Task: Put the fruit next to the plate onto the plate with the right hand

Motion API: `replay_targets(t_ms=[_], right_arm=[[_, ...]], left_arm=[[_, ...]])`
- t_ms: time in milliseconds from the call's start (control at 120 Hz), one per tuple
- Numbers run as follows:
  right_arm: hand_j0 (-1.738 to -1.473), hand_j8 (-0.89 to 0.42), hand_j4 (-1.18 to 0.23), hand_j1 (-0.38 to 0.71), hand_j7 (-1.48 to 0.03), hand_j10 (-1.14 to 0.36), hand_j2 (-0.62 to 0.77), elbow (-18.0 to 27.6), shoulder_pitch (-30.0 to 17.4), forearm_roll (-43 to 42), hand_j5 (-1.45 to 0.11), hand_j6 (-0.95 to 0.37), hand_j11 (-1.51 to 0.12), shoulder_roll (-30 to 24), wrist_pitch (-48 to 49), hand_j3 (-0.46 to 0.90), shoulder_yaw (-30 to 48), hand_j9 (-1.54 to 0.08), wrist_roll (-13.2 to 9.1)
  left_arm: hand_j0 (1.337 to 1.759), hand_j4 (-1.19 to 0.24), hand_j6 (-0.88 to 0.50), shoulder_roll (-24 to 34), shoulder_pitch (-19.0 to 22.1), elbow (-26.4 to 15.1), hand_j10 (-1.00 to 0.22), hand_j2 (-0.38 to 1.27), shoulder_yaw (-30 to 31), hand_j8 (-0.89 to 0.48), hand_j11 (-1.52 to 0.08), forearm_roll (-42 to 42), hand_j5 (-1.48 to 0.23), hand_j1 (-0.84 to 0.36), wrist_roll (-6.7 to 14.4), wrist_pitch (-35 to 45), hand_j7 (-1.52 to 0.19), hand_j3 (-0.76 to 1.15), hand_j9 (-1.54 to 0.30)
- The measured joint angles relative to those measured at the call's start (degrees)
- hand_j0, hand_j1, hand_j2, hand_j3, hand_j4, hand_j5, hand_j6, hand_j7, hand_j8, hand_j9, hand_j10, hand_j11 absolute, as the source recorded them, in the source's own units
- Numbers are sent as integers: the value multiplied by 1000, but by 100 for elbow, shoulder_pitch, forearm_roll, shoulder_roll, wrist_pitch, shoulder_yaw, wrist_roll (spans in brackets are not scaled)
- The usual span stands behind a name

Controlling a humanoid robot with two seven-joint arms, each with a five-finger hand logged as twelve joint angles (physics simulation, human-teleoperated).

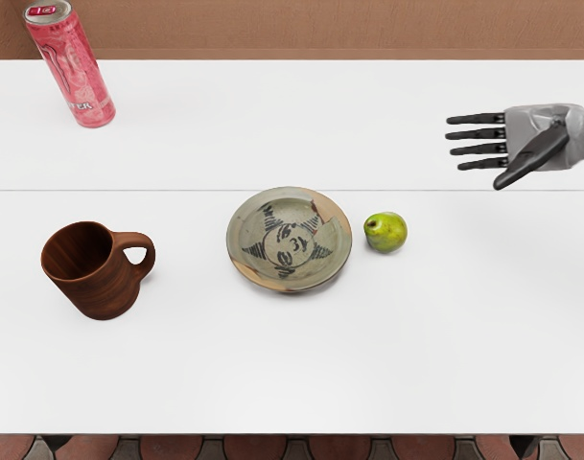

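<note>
A small green apple point(385, 231) lies on the white table just right of a grey-green plate point(249, 264) painted with a dark sun face. Nothing sits on the plate. My right hand point(498, 146) comes in from the right edge, hovering above and to the right of the apple, well apart from it. Its fingers point(474, 134) are stretched out flat toward the left and hold nothing.
A brown wooden mug point(92, 268) stands at the left, its handle toward the plate. A red drink can point(71, 65) stands at the far left back. The white table point(292, 374) runs to a front edge near the bottom of the view.
</note>
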Motion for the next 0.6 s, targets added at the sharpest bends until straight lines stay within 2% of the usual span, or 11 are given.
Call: replay_targets(t_ms=[350,467,600], right_arm=[[-1658,2,0,-349,0,1,-1,58,3,-17,0,2,0,-44,0,0,-20,0,0],[-1658,1,0,-349,0,1,-1,384,112,-302,0,2,0,-23,0,0,-46,0,0],[-1658,1,0,-349,0,1,-1,1007,353,-799,0,1,0,-6,0,0,-67,0,0]], left_arm=[[1658,-1,-1,0,0,0,-1,0,-7,-1,-1,0,-1,348,0,0,-1,0,-1],[1658,-1,-1,0,0,0,-1,0,-8,-1,-1,0,-1,348,0,0,-1,0,-1],[1658,-1,-1,0,0,0,-1,0,-8,-1,-1,0,-1,348,0,0,-1,0,-1]])
